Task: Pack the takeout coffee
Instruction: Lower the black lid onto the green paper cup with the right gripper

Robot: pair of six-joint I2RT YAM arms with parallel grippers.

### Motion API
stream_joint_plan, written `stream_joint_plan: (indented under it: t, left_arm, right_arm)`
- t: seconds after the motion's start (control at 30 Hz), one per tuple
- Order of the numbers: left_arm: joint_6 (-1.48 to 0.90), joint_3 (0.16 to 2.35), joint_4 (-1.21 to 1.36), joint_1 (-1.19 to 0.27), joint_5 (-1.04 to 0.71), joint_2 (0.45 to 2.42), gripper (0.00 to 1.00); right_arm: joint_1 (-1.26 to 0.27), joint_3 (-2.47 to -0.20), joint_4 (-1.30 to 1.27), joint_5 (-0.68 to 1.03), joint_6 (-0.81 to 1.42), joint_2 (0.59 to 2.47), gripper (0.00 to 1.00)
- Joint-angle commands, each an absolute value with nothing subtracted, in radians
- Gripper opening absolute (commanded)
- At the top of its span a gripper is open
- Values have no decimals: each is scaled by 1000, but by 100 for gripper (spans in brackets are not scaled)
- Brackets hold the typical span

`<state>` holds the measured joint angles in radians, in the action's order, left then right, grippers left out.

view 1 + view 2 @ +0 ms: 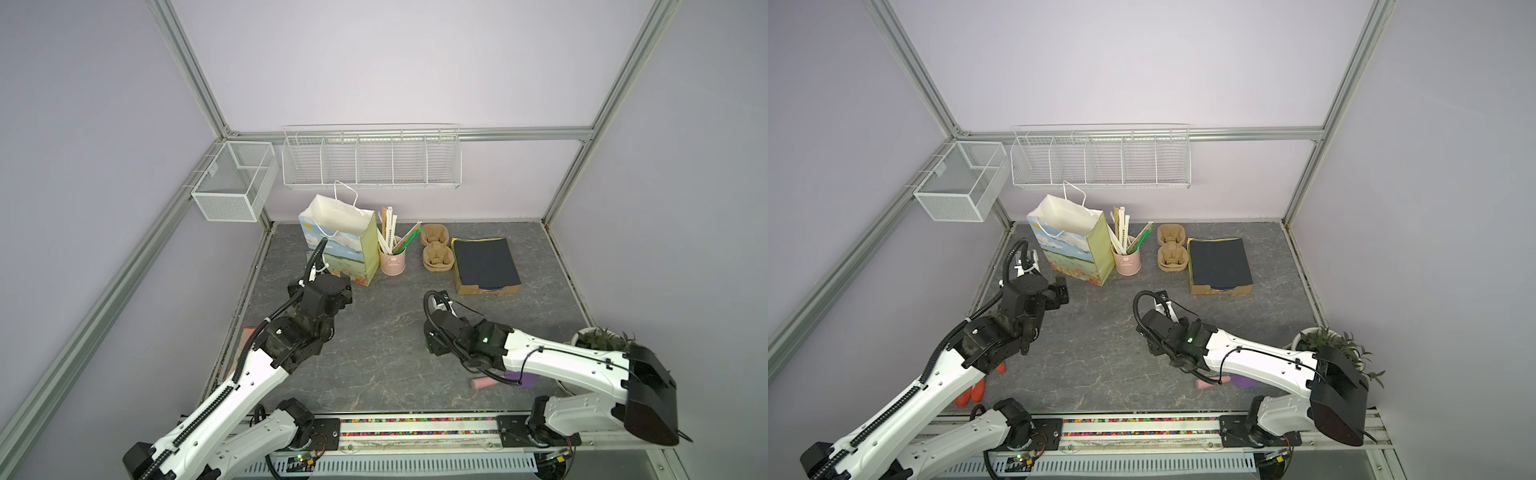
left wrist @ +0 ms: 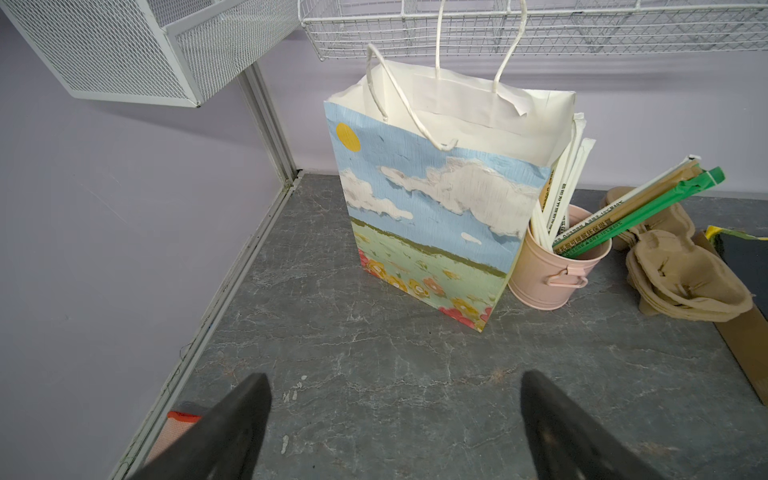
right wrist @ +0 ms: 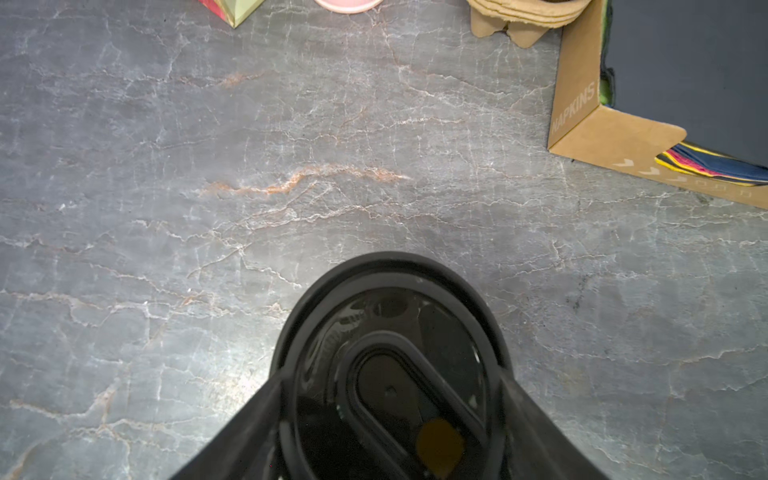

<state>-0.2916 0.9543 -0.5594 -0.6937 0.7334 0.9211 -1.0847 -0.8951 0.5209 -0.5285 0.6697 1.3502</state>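
Standing between the fingers of the right gripper, the takeout coffee is shown from above only, so that its black lid is seen and the cup wall beneath is hidden. The fingers are laid against the lid's rim on both sides, and the cup is judged to be pinched there. How firmly it is held cannot be told, nor whether its base is on the table or just clear of it. A hold from the sides, near the top, is judged to be chosen so that the cup is kept upright and can be lowered straight down.

In both top views the cup is covered by the gripper's own body, which is held low over the middle of the table, well apart from the paper bag.

The left gripper is spread wide and holds nothing. It is aimed at the bag's printed face, and is judged to be placed there so that the bag can be steadied. The bag is stood upright with its mouth open upward, just beside the pink bucket of straws. One handle is draped across the mouth and may need to be avoided. The cup is not yet packed.
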Motion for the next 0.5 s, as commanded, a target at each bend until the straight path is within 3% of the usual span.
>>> stream_joint_plan:
  t: [0.0,0.47]
  left_arm:
    - [-295,969,-584,-689,726,930,94]
    - [-295,970,-584,-689,718,932,95]
  right_arm:
    - [-1088,-802,707,-394,696,1483,73]
    - [-1060,-983,773,-428,565,1414,79]
